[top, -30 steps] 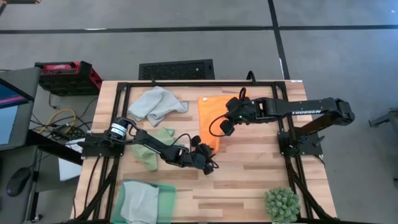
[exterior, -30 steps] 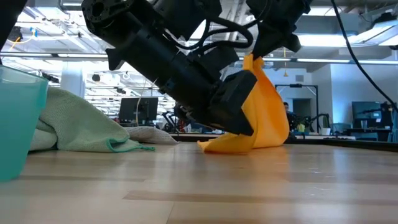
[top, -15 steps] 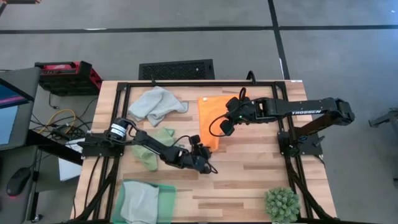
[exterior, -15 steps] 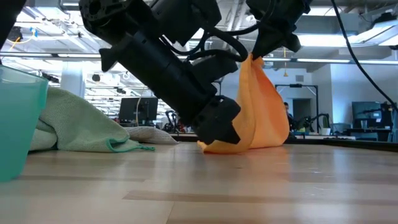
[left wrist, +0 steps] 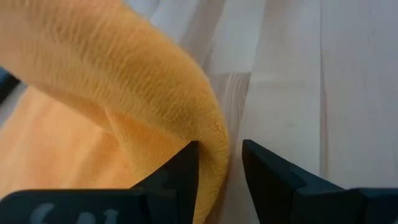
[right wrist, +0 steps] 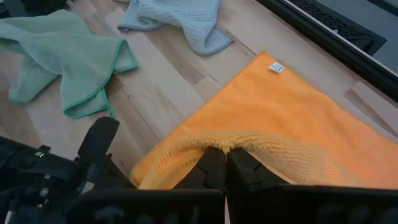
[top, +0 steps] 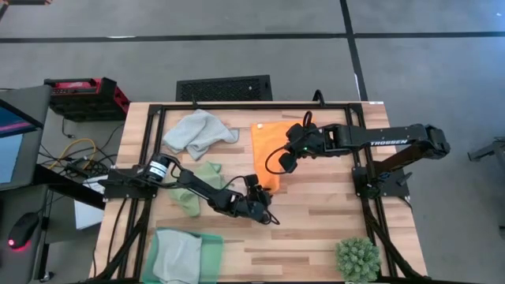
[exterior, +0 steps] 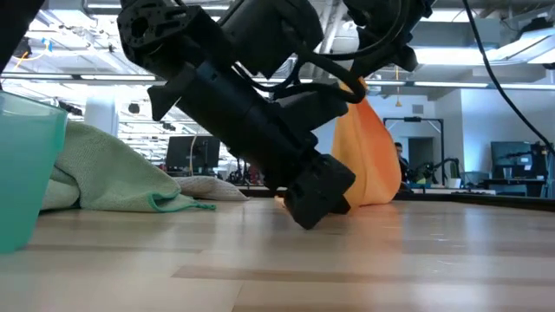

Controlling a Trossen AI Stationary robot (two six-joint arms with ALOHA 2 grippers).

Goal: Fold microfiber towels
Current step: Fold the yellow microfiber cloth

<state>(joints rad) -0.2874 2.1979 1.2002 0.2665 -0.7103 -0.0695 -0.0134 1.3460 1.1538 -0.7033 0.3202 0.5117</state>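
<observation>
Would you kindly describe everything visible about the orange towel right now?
The orange towel is a bright, fuzzy microfiber cloth with a small white tag at one corner. It lies partly flat on the wooden table. The right gripper, shut, pinches one edge and lifts it into a hump. The left gripper straddles a drooping fold near the tabletop.

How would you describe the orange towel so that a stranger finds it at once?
Start at the wooden table and go to its middle, between the two dark arms. There the orange towel lies partly flat, with one edge lifted by the right gripper. It is the only bright orange cloth; the light green towel and the grey-blue towel lie crumpled beside it.
</observation>
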